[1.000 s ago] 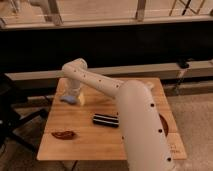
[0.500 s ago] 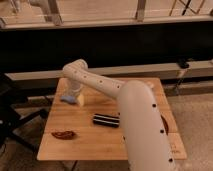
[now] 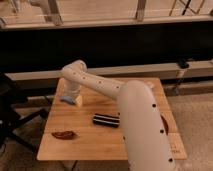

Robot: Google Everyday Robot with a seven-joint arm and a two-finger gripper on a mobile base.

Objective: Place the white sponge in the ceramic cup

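My gripper (image 3: 70, 98) hangs low over the far left part of the wooden table (image 3: 90, 142), at the end of the white arm that reaches across from the front right. The small cream block at the gripper's right side is one of its fingers. The jaws stand open. The ceramic cup is hidden from view, with the arm covering much of the table's right half.
A black striped bar (image 3: 105, 120) lies mid-table. A dark red flat item (image 3: 63, 134) sits near the front left corner. An orange-red plate (image 3: 165, 123) shows as a sliver behind the arm at right. A small pale thing (image 3: 149, 84) peeks out at the far right.
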